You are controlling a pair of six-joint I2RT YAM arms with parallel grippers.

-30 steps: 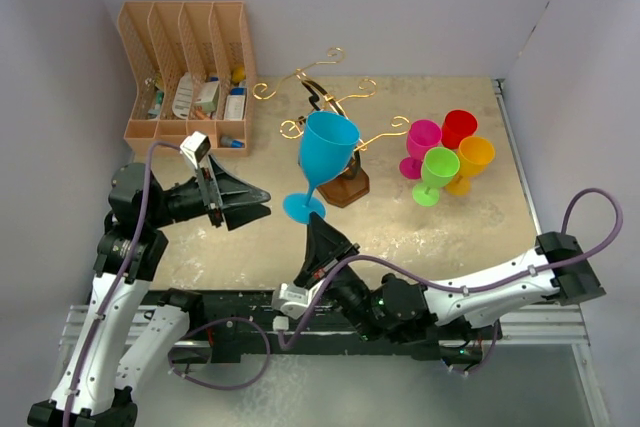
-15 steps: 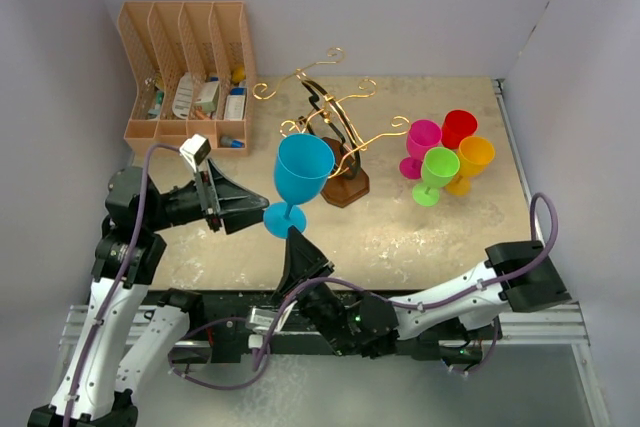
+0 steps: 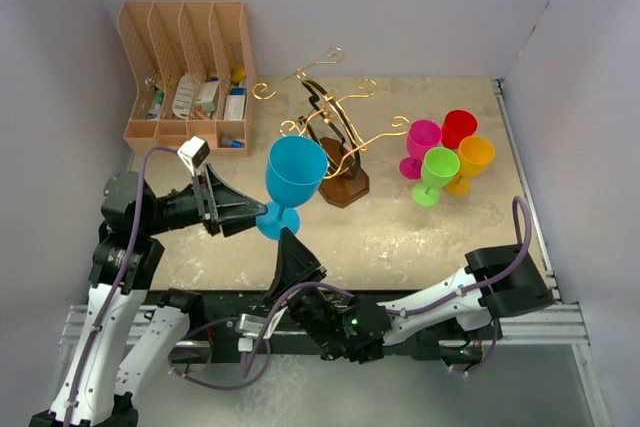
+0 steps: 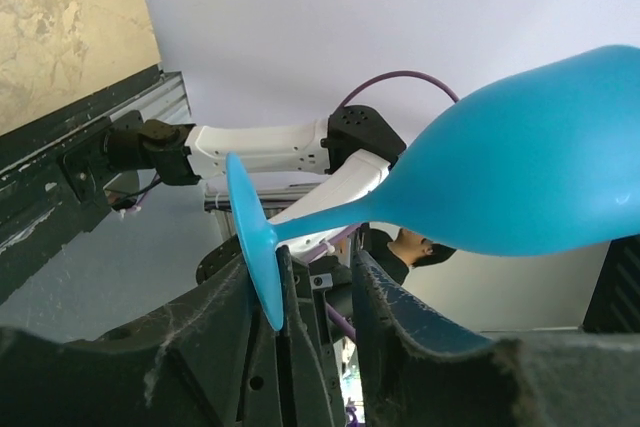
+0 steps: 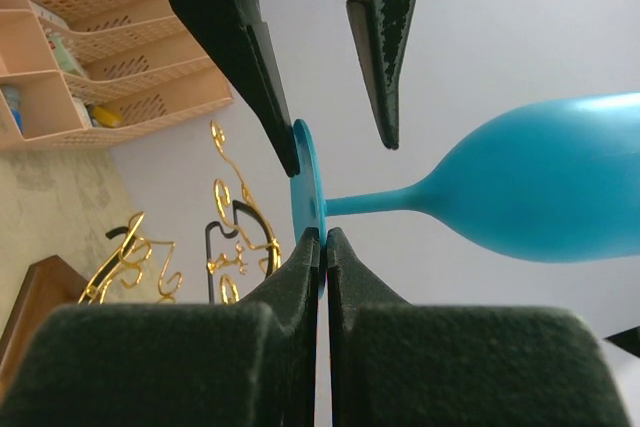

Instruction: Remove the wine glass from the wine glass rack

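Note:
The blue wine glass [image 3: 297, 169] is in the air, left of the gold wire wine glass rack [image 3: 335, 132] on its dark oval base. My right gripper [image 3: 288, 239] is shut on the rim of the glass's foot, as the right wrist view shows [image 5: 325, 237]. My left gripper [image 3: 262, 215] is open, with the foot and stem between its fingers [image 4: 320, 262]. The foot lies against one left finger [image 4: 285, 292]. The glass lies sideways in both wrist views [image 4: 520, 187] [image 5: 540, 187]. The rack holds no glass.
Pink [image 3: 422, 139], red [image 3: 459, 127], orange [image 3: 474, 159] and green [image 3: 438, 167] glasses stand together at the right. A tan slotted organiser [image 3: 185, 67] with small items stands at the back left. White walls enclose the table on three sides.
My right gripper has carried the blue glass left and nearer, away from the rack. Its foot is now between the left gripper's open fingers. The left arm has barely shifted.

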